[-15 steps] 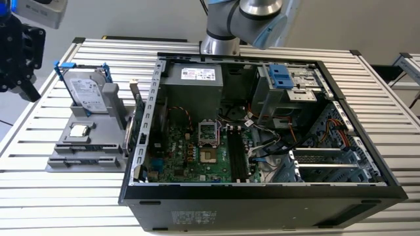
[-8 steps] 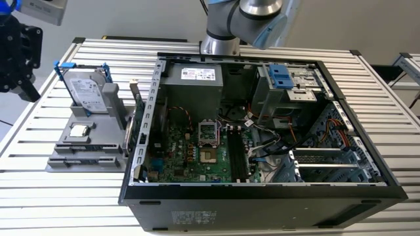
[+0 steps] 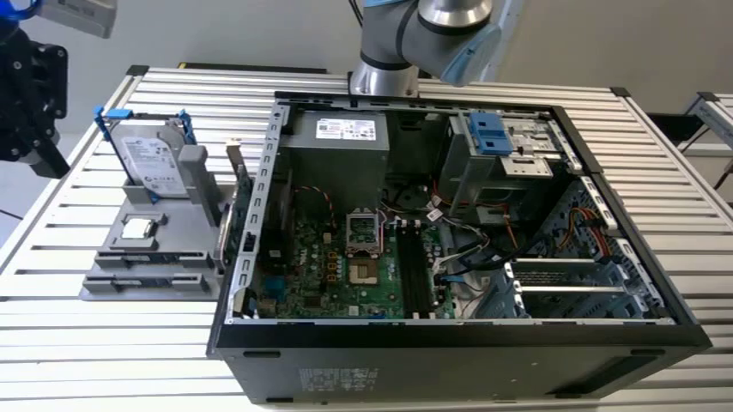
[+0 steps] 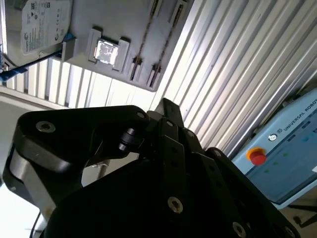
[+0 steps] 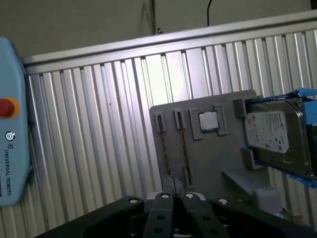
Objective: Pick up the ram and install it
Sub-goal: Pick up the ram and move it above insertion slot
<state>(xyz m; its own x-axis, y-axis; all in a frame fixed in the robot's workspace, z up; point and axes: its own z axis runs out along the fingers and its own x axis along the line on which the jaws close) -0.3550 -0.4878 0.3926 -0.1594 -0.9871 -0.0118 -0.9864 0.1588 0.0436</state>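
Ribbed metal table (image 3: pixel 115 360) | computer case (image 3: pixel 458 339) centre, tray (image 3: pixel 103 287) at 9 o'clock | wall (image 3: pixel 229 34) at 12 | gripper (image 3: pixel 46 154) at 10 o'clock, closed and empty

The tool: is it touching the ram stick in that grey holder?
Apart. In the exterior view the tool hangs at the exterior view's left edge, with bare table slats between it and the grey holder where the ram stands.

Hard drive (image 5: pixel 273 135) partly cut off at edge

place: robotics lab | aluminium-slat table (image 3: pixel 103 352), open PC case (image 3: pixel 458 360) (parts fixture (image 3: pixel 126 287) alongside)
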